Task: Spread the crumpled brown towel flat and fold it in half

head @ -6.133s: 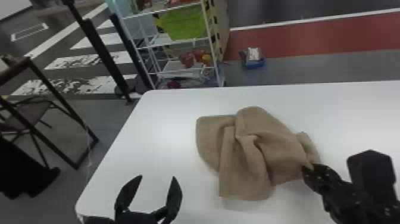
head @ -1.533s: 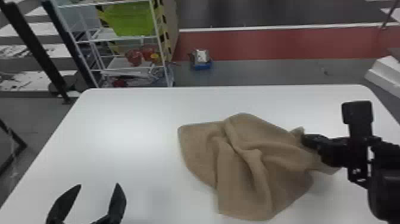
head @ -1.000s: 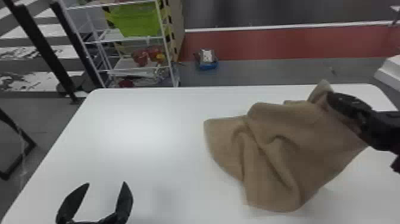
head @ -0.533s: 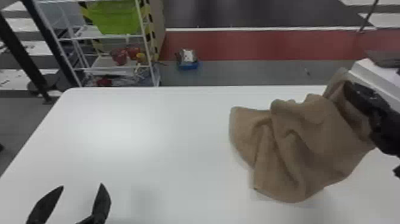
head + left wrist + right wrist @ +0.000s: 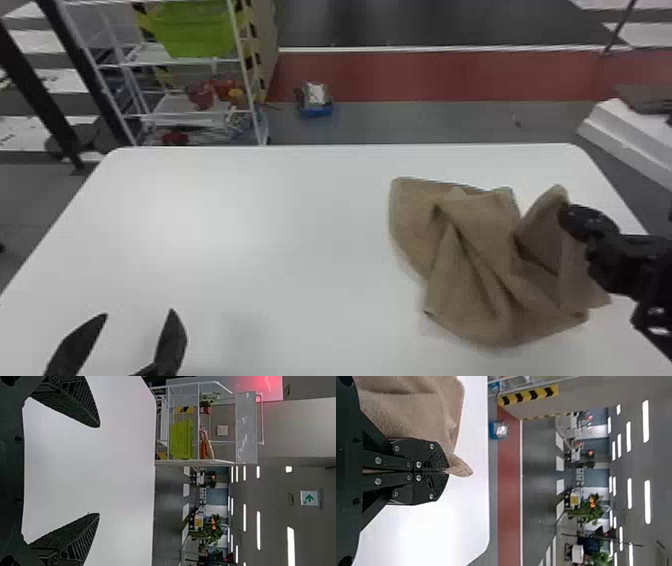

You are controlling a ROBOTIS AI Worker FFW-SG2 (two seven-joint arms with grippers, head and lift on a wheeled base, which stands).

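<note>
The right gripper [image 5: 445, 471], fingers closed on the towel's corner, has just moved, so the towel [image 5: 480, 215] slumps in folds on the table's [image 5: 300, 225] right side, still needing spreading, while the left gripper [image 5: 139, 312] hangs open near left.

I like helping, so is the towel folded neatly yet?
No, the towel lies in crumpled folds on the white table.
</note>
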